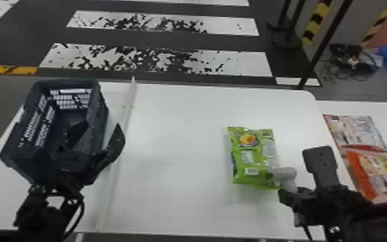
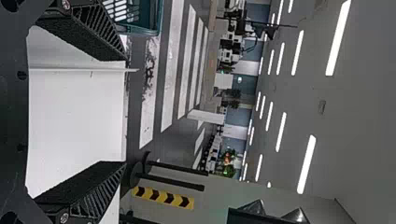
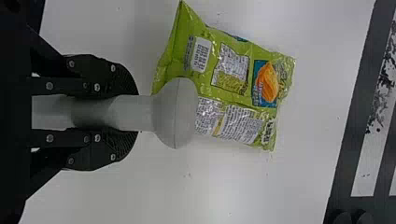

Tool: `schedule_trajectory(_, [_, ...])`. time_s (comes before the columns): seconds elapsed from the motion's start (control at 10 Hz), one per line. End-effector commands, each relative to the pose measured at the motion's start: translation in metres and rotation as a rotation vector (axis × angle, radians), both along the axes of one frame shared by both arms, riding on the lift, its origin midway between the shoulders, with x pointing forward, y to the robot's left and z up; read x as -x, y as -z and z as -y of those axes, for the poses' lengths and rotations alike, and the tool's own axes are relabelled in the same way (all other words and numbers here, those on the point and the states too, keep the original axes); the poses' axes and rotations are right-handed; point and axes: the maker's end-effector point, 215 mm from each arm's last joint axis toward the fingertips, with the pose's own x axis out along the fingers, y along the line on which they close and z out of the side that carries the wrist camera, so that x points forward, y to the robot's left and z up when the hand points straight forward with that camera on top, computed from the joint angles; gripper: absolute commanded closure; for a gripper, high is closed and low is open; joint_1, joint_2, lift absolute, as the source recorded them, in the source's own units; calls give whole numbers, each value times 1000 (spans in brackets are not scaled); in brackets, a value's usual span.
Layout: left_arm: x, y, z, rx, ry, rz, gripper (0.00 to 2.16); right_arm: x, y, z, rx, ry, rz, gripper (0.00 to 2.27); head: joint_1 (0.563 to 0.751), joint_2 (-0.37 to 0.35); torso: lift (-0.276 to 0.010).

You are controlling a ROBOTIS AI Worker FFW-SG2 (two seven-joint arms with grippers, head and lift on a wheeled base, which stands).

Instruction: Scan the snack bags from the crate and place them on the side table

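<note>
While right gripper [image 1: 296, 192] grips scanner [image 1: 283, 173], green bag [image 1: 239, 175], barcode [image 3: 201, 54]

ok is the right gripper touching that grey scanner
Touching. The right wrist view shows the right gripper clamped on the grey scanner, fingers against both sides.

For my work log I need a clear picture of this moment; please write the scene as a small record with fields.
left end effector: open, near the dark crate
right end effector: closed on the gray handheld scanner
green snack bag: lying on the white table, barcode up
scanner-to-bag contact: cannot tell
side table: red-and-white snack bag, orange-and-white snack bag nearer the robot
</note>
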Motion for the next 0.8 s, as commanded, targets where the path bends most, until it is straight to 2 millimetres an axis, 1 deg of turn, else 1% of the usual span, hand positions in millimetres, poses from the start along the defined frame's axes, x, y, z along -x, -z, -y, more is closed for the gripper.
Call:
schedule_trajectory(0.0, [0, 0, 0, 0, 0, 0, 80, -11, -5, 17, 13, 30, 20, 2253, 695, -40, -50])
schedule_trajectory(0.2, [1, 1, 0, 3, 0, -2, 80, -32, -4, 38, 32, 62, 48, 2253, 695, -71, -50])
schedule_trajectory(0.4, [1, 0, -1, 3, -2, -1, 80, -60, -2, 57, 64, 77, 94, 2253, 695, -93, -50])
schedule_trajectory(0.7, [1, -1, -3, 3, -6, 1, 80, -84, 9, 81, 98, 99, 91, 2253, 695, -126, -50])
